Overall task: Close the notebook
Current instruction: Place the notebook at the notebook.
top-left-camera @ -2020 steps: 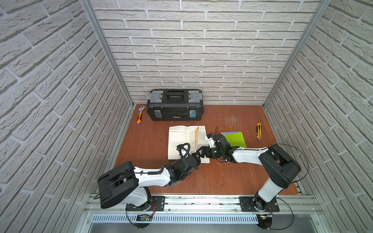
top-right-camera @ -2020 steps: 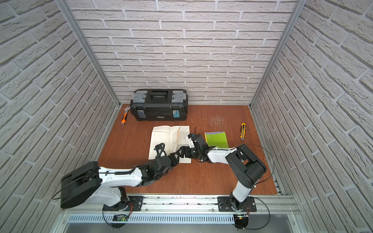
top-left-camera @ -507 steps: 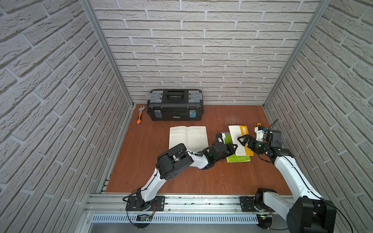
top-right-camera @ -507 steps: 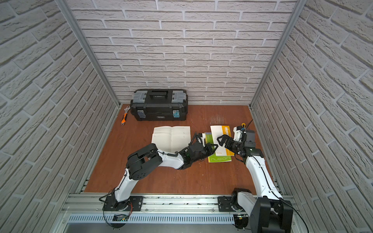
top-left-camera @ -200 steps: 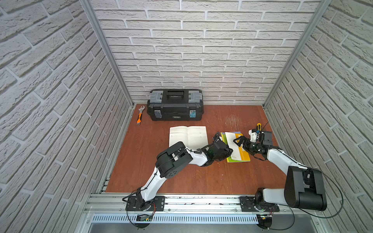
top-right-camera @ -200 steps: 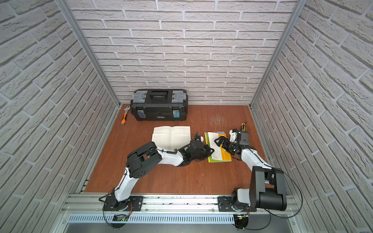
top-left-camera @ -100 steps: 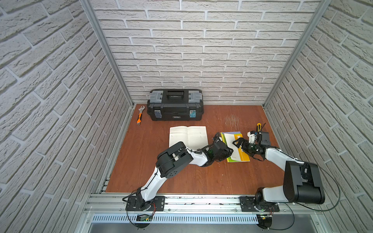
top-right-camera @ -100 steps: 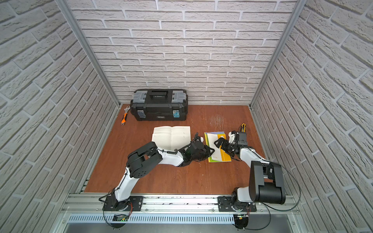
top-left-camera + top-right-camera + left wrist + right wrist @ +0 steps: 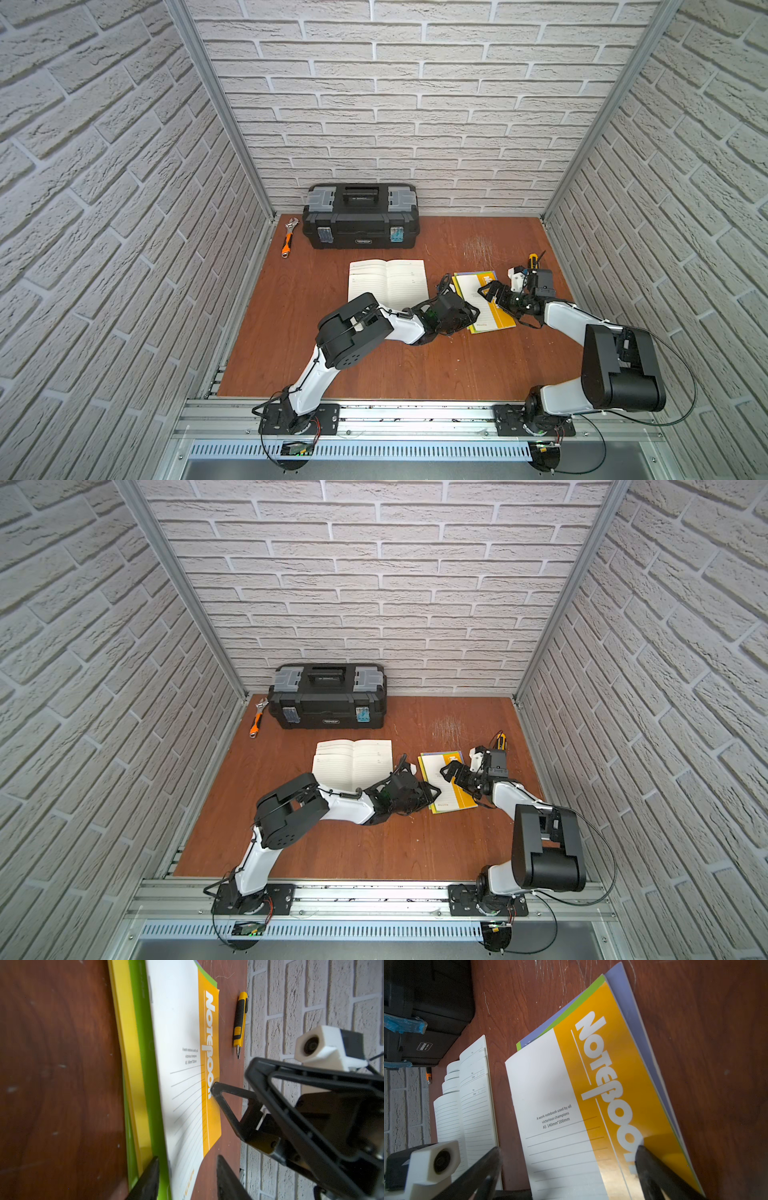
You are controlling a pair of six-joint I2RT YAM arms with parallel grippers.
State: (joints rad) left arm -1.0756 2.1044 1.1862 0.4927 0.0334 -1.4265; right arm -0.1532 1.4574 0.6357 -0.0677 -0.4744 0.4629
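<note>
The notebook (image 9: 478, 300) (image 9: 448, 789) with a white and orange cover lies shut, cover up, on a stack of green and yellow ones, right of centre. My left gripper (image 9: 467, 311) (image 9: 188, 1167) is at its left edge, jaws apart astride the near corner of the cover (image 9: 178, 1043), not clamping it. My right gripper (image 9: 489, 291) (image 9: 569, 1151) stands wide open over the notebook (image 9: 560, 1084). One of its fingertips (image 9: 646, 1157) rests on the orange strip.
A second, white lined book (image 9: 386, 282) lies open just left of the stack. A black toolbox (image 9: 360, 216) stands at the back wall, an orange wrench (image 9: 287, 239) beside it. A yellow utility knife (image 9: 533, 261) lies near the right wall.
My left gripper has moved right to the notebook's edge. The cover has settled flat, and my right gripper has moved right onto it.
</note>
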